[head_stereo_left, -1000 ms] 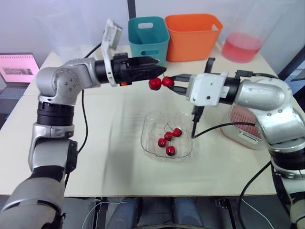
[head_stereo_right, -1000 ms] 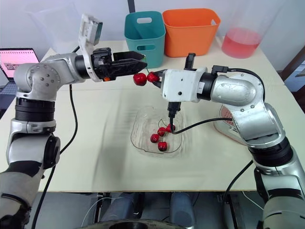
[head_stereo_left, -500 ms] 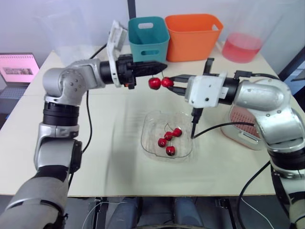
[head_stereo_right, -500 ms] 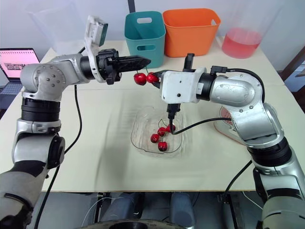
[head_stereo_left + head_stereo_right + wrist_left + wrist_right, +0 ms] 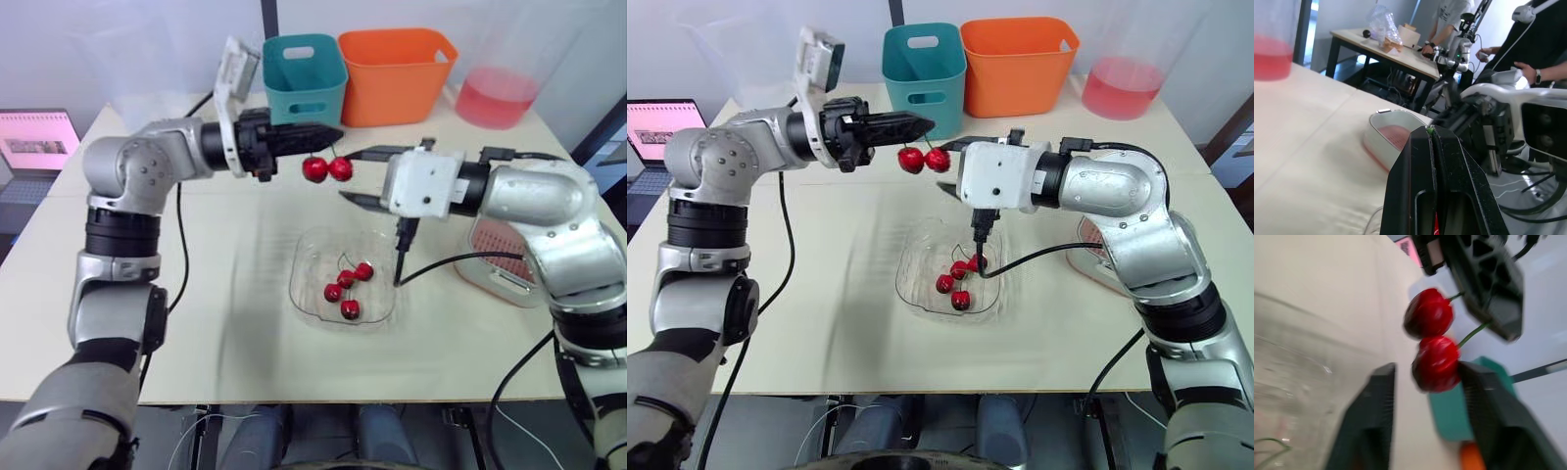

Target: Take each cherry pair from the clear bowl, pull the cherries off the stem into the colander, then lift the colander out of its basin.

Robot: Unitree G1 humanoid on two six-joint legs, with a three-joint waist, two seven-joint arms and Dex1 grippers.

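Note:
My left gripper is shut on the green stem of a cherry pair, which hangs from it above the table. In the left wrist view the stem end peeks out between the shut fingertips. My right gripper is open, one finger above and one below the right-hand cherry, apart from it. The clear bowl lies below with several more cherries. The red colander sits in its white basin at the right, partly hidden by my right arm.
A teal bin and an orange bin stand at the back, with a clear container of pink liquid to their right. A laptop sits at the far left. People stand beyond the table in the left wrist view.
My left gripper closed on the stem. My right gripper has just opened off the cherry it held, and the pair now hangs from the left gripper alone.

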